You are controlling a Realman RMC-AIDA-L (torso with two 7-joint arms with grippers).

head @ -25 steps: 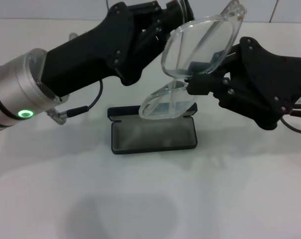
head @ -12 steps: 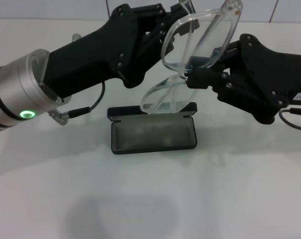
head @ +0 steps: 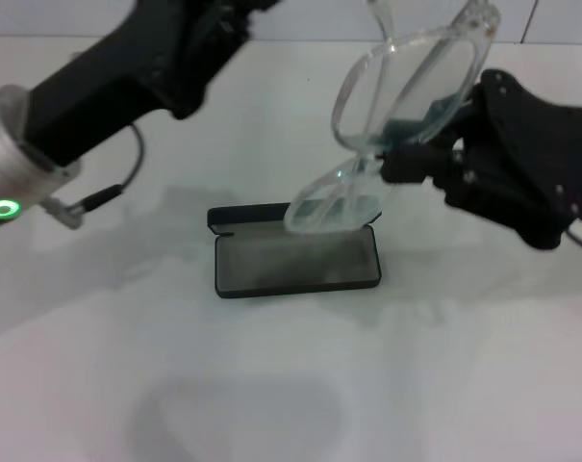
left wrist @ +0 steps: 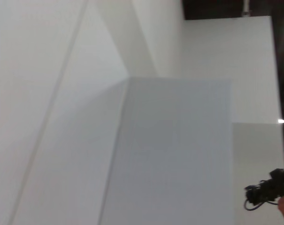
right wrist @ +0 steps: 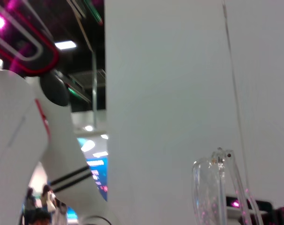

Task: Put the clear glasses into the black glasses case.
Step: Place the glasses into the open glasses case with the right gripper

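Observation:
The clear glasses (head: 406, 96) hang tilted in the air above the black glasses case (head: 295, 262), one lens high and the other lens low, just over the case's back edge. My right gripper (head: 394, 162) is shut on them near the bridge, coming in from the right. The case lies open on the white table, grey lining up, its lid (head: 262, 216) tipped back behind it. My left gripper (head: 180, 43) sits at the top, just left of the middle, apart from the glasses, its tip cut off by the picture's upper edge. The right wrist view shows part of the glasses (right wrist: 217, 197).
The white table (head: 291, 385) spreads in front of the case with only shadows on it. A thin black cable (head: 117, 188) dangles from my left arm above the table's left side. The left wrist view shows mostly white walls.
My left arm has pulled back up and to the left, away from the glasses. The glasses stay in my right gripper and have shifted slightly right.

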